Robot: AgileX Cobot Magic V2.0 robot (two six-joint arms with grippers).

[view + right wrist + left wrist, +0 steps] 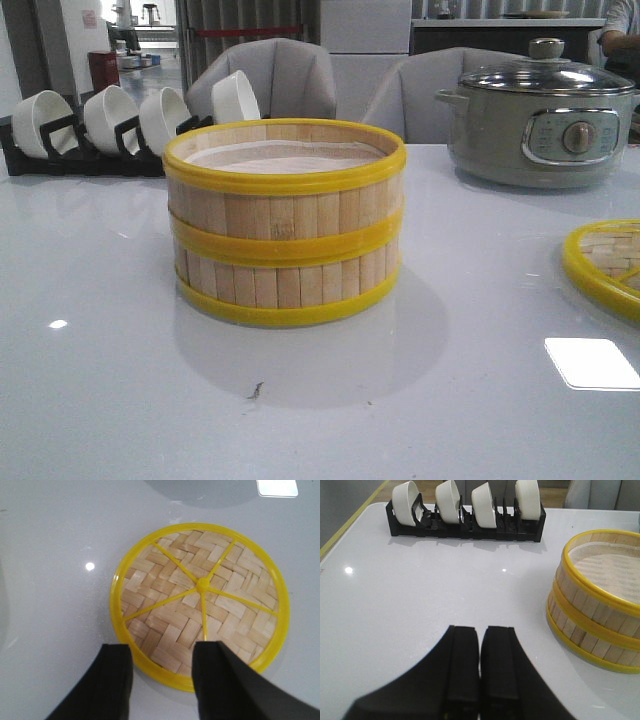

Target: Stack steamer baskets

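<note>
the lid lay flat near the table's right edge, directly beneath the open, empty right claw; two stacked baskets stood mid-table; left claw was closed, empty.

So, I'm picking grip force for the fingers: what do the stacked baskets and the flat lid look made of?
The stacked baskets: walls of upright pale slats, apparently matte bamboo, banded by glossy yellow hoops, likely plastic, with a pale liner inside.

The lid: herringbone-woven pale strips, probably bamboo, in a shiny yellow rim with spokes meeting at a hub, plastic by its look.
</note>
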